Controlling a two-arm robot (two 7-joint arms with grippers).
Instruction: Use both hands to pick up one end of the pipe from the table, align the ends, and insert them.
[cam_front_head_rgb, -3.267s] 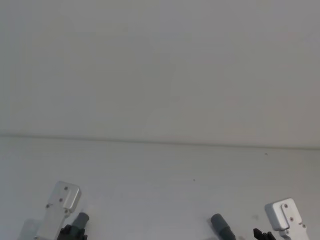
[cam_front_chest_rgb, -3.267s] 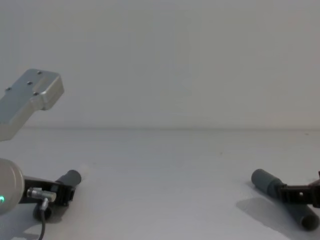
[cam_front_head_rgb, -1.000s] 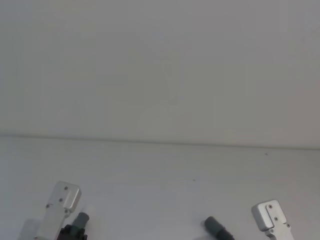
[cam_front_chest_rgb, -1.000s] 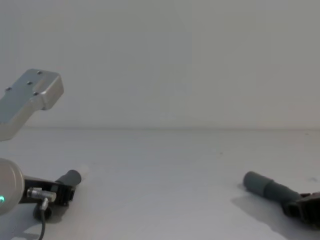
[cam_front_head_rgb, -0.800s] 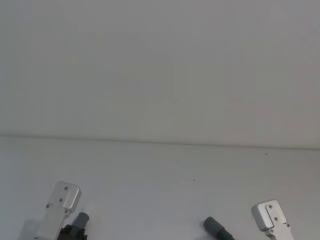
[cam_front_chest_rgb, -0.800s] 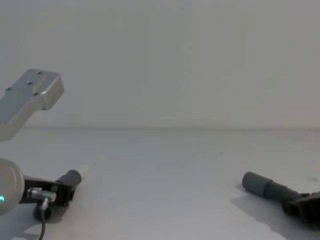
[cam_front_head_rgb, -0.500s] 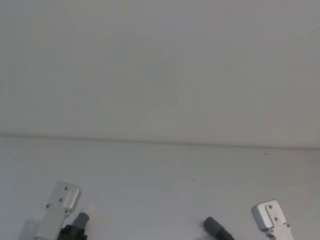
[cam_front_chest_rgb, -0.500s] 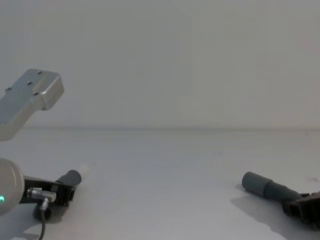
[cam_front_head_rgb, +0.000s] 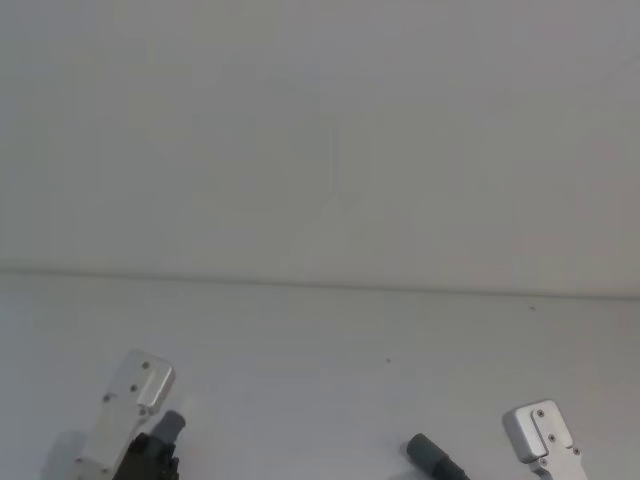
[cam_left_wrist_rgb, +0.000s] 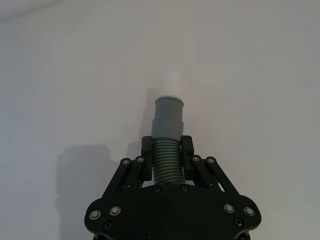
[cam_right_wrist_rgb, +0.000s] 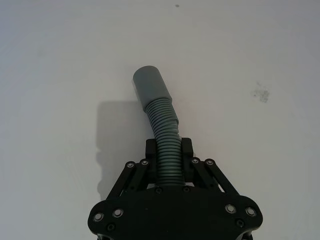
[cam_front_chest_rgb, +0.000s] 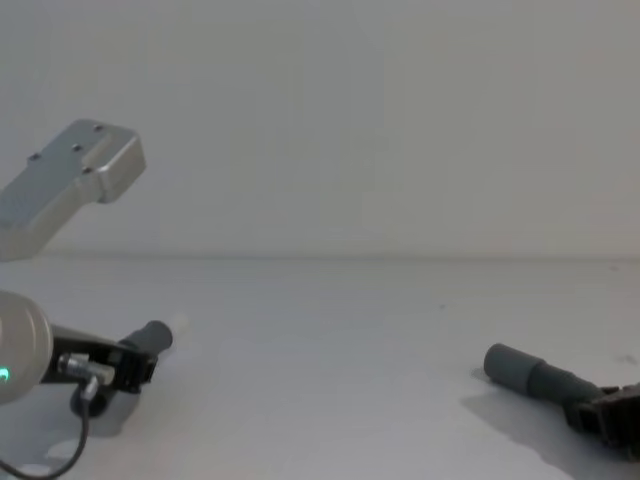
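Lower left of the chest view: left gripper (cam_front_chest_rgb: 137, 368), jaws drawn narrow and clamped from both sides on the ribbed body of the left hose piece (cam_left_wrist_rgb: 166, 165). Beyond the fingertips, a smooth grey cuff (cam_left_wrist_rgb: 168, 117) ending in a narrower white tip (cam_left_wrist_rgb: 171, 82), aimed toward the middle of the frame and tilted slightly upward. Shadow of gripper and hose on the white table (cam_front_chest_rgb: 330, 390) underneath, set apart from the hose itself. Above it, toward the upper left, a silver arm link (cam_front_chest_rgb: 85, 170) against the pale wall (cam_front_chest_rgb: 350, 120). Lower right corner of the chest view: right gripper (cam_front_chest_rgb: 600, 415), likewise pinched narrow around the corrugated middle of the right hose piece (cam_right_wrist_rgb: 165, 127), gently curved. Ahead of the jaws, a wide plain cuff (cam_right_wrist_rgb: 150, 87), open end turned toward the frame's centre, shadow on the table beneath. Between the two cuffs, bare table; ends well apart, roughly facing each other across the lower part of the frame, not joined. Along the bottom edge of the head view, both cuffs peeking in, left and right of centre.
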